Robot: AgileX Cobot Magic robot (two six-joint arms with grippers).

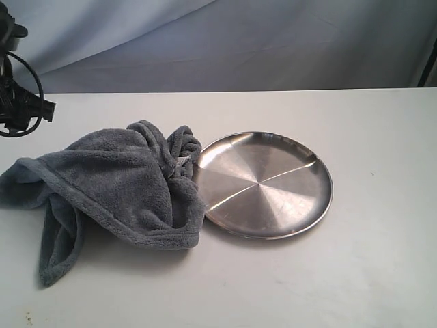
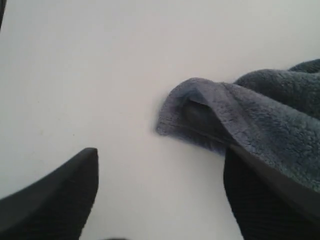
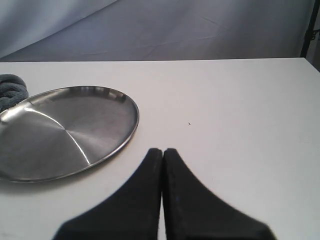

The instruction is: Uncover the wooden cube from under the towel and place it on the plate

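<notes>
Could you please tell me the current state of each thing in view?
plate: empty, flat on the table.
towel: bunched up, edge at the plate's rim.
wooden cube: not visible.
left gripper: open, at the towel's corner.
right gripper: shut, empty.

The wooden cube shows in no view; the heaped towel [image 1: 123, 184] hides whatever lies beneath it. In the exterior view, dark machinery [image 1: 17, 89] beyond the towel is cropped by the picture's edge. In the left wrist view the towel runs out of frame and is partly hidden by one blurred finger [image 2: 260, 210] of the left gripper [image 2: 160, 165], while the right wrist view catches only a sliver of towel beside the cropped plate [image 3: 70, 130].
</notes>
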